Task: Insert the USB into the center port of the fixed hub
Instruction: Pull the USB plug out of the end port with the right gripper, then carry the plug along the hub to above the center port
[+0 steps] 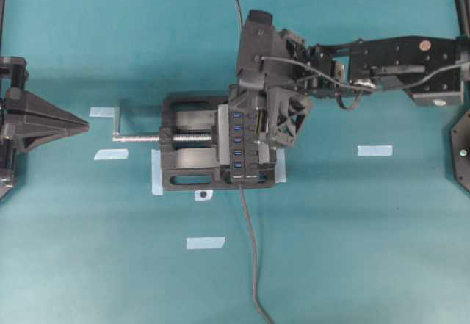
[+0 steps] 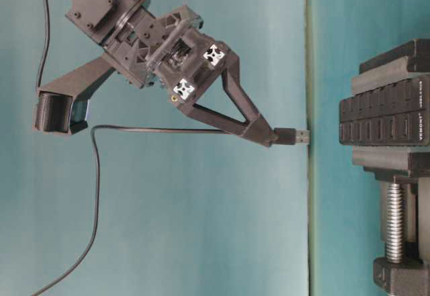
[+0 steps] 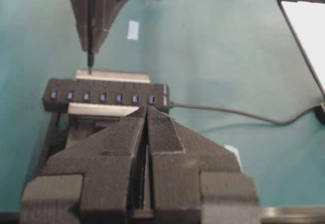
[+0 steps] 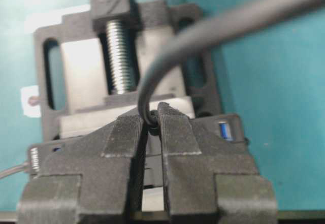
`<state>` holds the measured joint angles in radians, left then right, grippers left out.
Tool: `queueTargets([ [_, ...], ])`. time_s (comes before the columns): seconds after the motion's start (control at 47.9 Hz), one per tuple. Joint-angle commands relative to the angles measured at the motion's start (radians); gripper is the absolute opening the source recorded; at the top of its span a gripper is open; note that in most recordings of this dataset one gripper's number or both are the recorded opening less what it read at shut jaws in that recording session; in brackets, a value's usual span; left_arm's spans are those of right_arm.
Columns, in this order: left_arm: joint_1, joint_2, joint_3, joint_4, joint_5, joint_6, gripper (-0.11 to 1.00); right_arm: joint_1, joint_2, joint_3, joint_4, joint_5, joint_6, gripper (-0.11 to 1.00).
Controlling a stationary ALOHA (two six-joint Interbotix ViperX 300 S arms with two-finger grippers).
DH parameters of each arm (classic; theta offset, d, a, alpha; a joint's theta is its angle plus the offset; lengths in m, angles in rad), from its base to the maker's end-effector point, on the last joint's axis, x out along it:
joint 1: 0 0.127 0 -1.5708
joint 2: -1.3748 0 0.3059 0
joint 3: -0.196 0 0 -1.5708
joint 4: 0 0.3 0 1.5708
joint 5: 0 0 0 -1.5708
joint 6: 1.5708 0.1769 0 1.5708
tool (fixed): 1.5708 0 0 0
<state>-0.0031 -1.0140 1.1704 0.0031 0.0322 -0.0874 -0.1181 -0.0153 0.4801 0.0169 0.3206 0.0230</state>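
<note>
USB plug is sitting pinched between the tips of the right gripper, its metal end sticking out bare toward the fixed hub and stopping short of it, with teal backdrop showing between the two in the table-level view. Its thin cable is trailing back from the fingers and drooping in a loop. In the left wrist view the plug is hanging just above the far edge of the hub's row of blue slots, near the left end of that row. The hub is lying clamped in the black vise, whose silver screw crank is pointing toward the left gripper. That left gripper is resting well away from the vise, its fingers pressed together on nothing. Strips of pale tape are lying on the teal table.
</note>
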Motion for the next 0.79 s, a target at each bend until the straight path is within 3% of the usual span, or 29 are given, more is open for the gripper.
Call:
queueTargets([
  [0.0, -0.002, 0.006, -0.018, 0.003, -0.005, -0.002, 0.0, 0.006, -0.003, -0.015, 0.002, -0.012, 0.011, 0.07],
  [0.773, -0.002, 0.011, -0.015, 0.003, -0.006, -0.02, 0.0, 0.02, 0.058, 0.009, 0.008, -0.046, 0.038, 0.07],
])
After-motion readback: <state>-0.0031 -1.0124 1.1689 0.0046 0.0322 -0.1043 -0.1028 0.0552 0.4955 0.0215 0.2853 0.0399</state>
